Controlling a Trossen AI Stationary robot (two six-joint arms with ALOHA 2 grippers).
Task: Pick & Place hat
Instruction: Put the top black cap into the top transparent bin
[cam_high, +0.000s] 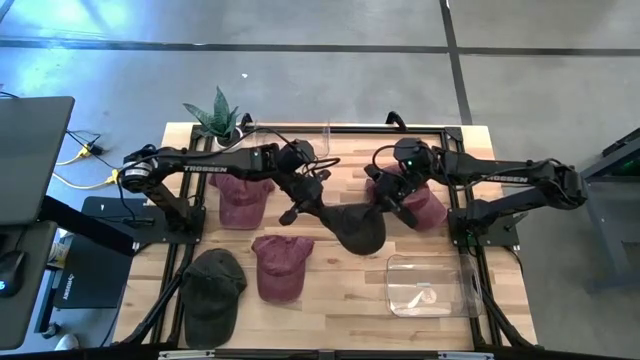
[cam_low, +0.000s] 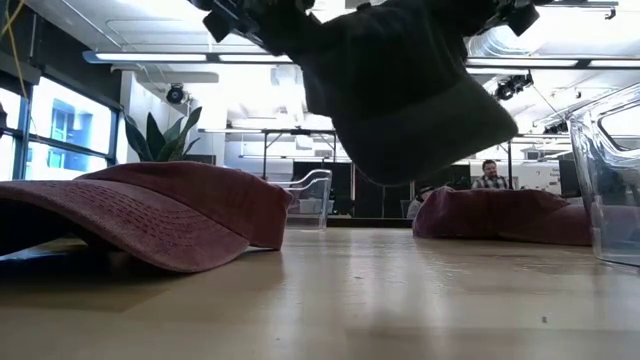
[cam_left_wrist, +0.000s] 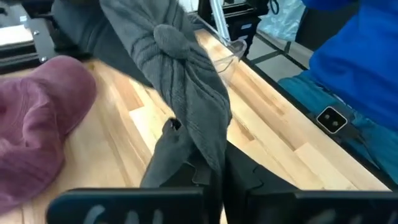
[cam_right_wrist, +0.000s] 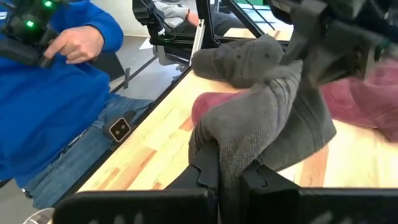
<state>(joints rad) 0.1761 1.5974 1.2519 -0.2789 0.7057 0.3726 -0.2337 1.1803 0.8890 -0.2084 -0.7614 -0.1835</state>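
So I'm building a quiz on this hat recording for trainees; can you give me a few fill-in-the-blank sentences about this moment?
1. The left gripper and right gripper both clamp the ____-coloured hat.
2. In the low view that hat hangs ____ the table, not resting on it.
3. The clear container sits on the table's ____ side, seen from above.
4. The number of maroon hats on the table is ____.

Missing words: dark grey; above; right; three

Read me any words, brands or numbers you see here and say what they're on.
"TROSSEN": white letters on the left arm, high view.
"TROSSEN": on the right arm, small, only just readable.
White marks on the dark bar at the left wrist view's bottom: too blurred to read.
Nothing readable on the hats.
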